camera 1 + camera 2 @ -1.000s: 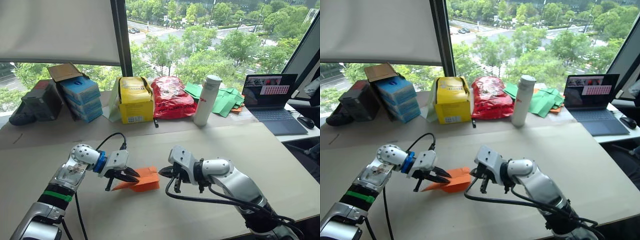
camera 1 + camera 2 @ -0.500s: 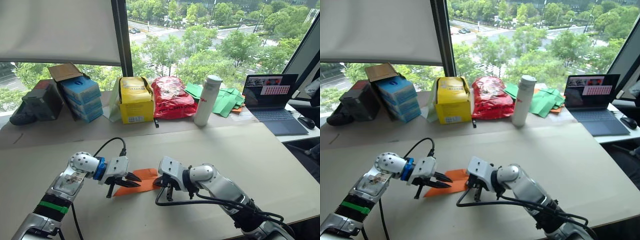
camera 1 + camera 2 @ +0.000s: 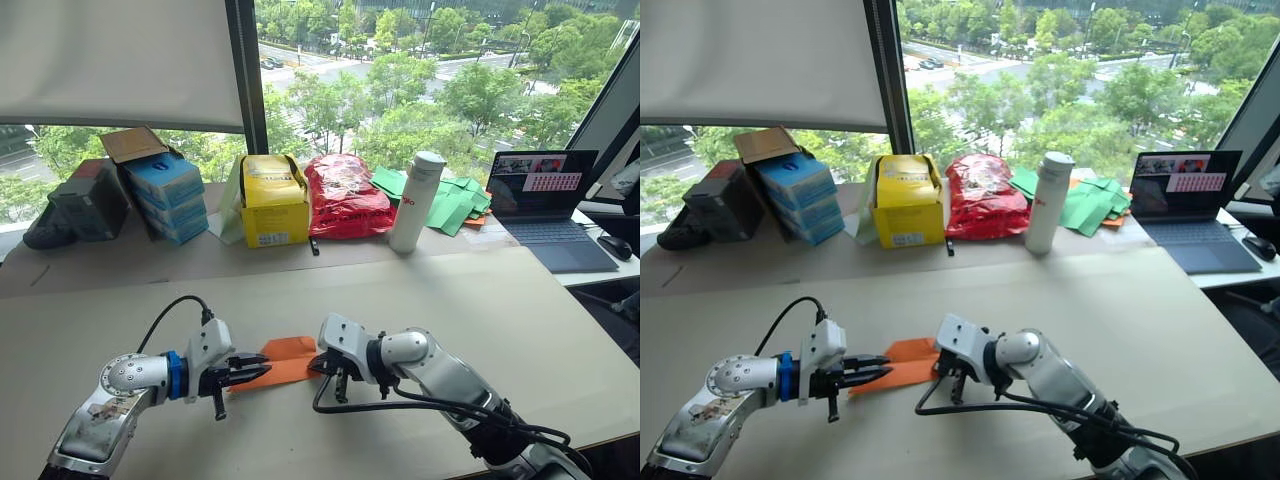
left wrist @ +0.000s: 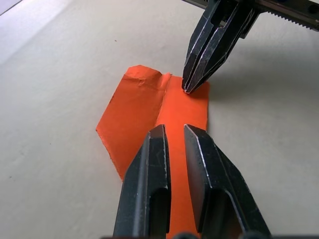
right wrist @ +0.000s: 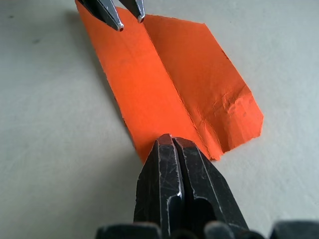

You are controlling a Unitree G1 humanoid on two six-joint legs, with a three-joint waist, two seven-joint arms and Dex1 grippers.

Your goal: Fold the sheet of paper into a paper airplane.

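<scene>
The paper airplane point(image 3: 283, 362) lies flat on the table point(image 3: 500, 300), low and a little left of centre in my head views, between my two grippers. It is a folded orange wedge with a crease down its length and a flap spread to one side.

My left gripper point(image 3: 258, 367) comes in from the lower left, lying almost level with the table. Its fingers point(image 4: 149, 164) stand narrowly apart, with a thin gap between them, and they hover over the narrow end of the wedge. In my left wrist view the crease runs up between the two tips, and I cannot tell whether they touch the paper.

My right gripper point(image 3: 322, 365) reaches in from the right and meets the wedge's blunt end. Its fingers point(image 5: 172, 164) are pressed together with no gap. In my left wrist view their joined tip comes down onto the paper right at the far edge, beside the crease. In my right wrist view the orange spreads ahead of the closed tips, with the flap's crumpled corner off to one side.

The two grippers face each other along the wedge, one at each end.

Along the back of the table, in the upper half of the head views, stand a yellow box point(image 3: 270, 205), a red bag point(image 3: 342, 195), a white bottle point(image 3: 415, 200) and a laptop point(image 3: 545, 200).
</scene>
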